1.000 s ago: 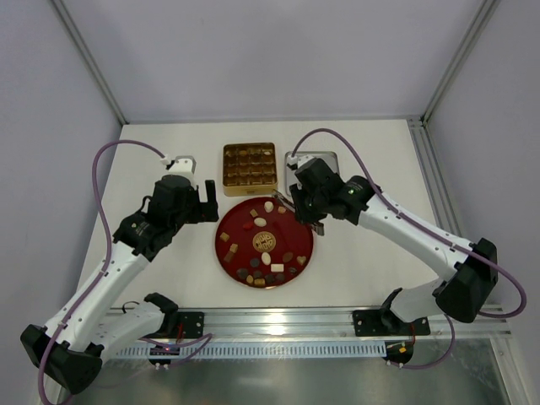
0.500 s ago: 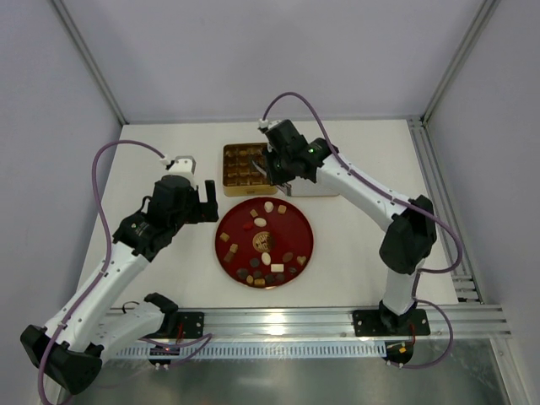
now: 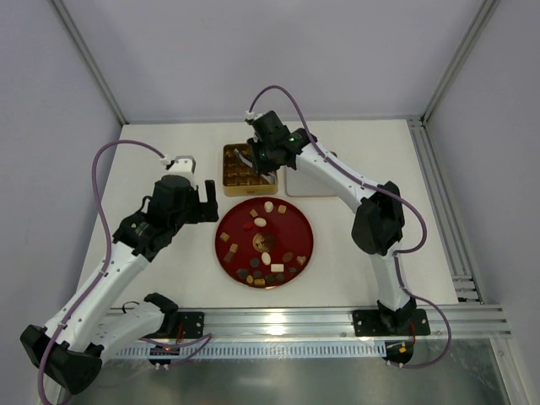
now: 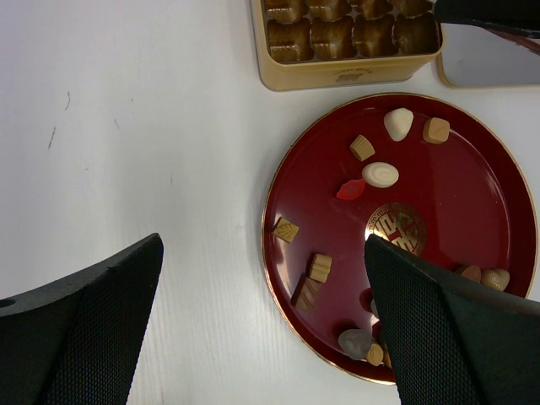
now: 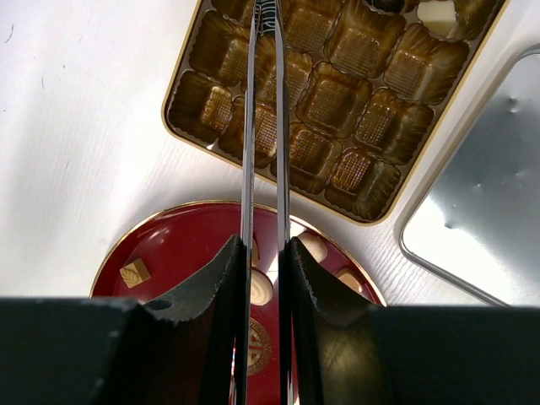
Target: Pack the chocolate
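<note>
Currently the chocolate pieces (image 4: 380,175) lie loose on the red plate (image 4: 472,194), mostly along its near rim and towards its far edge, none stacked. Beyond the plate's far edge stands the gold box (image 4: 337,78). One cream piece (image 5: 434,13) already sits in a corner cell, a dark one in the cell beside it, and the other cells I can see look empty.

My right gripper (image 5: 266,10) hangs over the box, on the far side of the plate, its long thin blades drawn almost together. Whether a piece is pinched at the tips I cannot tell, since they run to the very edge of the wrist view. My left gripper (image 4: 263,246) hovers by the plate's left rim, its fingers spread wide with nothing between them.

I judge these pieces light and rigid but easily marred. Their smooth, rounded coatings could squirt out of narrow blades, and a hard squeeze may crack them. I would take each across its flatter sides, low and near the middle, with only enough pressure to lift; the domed ovals look the slipperiest.
</note>
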`<action>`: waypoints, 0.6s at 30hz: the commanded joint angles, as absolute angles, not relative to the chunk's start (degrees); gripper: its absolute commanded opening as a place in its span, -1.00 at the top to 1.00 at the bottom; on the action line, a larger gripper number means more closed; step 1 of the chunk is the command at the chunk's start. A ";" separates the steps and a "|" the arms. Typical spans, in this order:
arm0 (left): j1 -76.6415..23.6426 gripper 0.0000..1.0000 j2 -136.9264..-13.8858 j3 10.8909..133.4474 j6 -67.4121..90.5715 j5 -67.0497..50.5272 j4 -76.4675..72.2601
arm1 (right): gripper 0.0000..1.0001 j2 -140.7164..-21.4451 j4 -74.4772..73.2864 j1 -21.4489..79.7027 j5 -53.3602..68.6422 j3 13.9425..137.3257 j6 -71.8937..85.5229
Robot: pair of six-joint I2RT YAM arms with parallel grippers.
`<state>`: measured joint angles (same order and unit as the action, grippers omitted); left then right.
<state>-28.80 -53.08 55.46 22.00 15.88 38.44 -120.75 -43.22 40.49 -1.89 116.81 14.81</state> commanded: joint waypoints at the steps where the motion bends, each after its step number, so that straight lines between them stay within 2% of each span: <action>1: -28.65 -0.99 -52.65 55.37 21.71 16.17 37.18 | 0.45 -120.76 -40.43 40.78 -0.70 119.71 15.29; 18: -28.74 -1.00 -52.73 55.28 21.53 16.17 37.18 | 0.44 -124.01 -37.79 41.13 1.23 121.46 16.70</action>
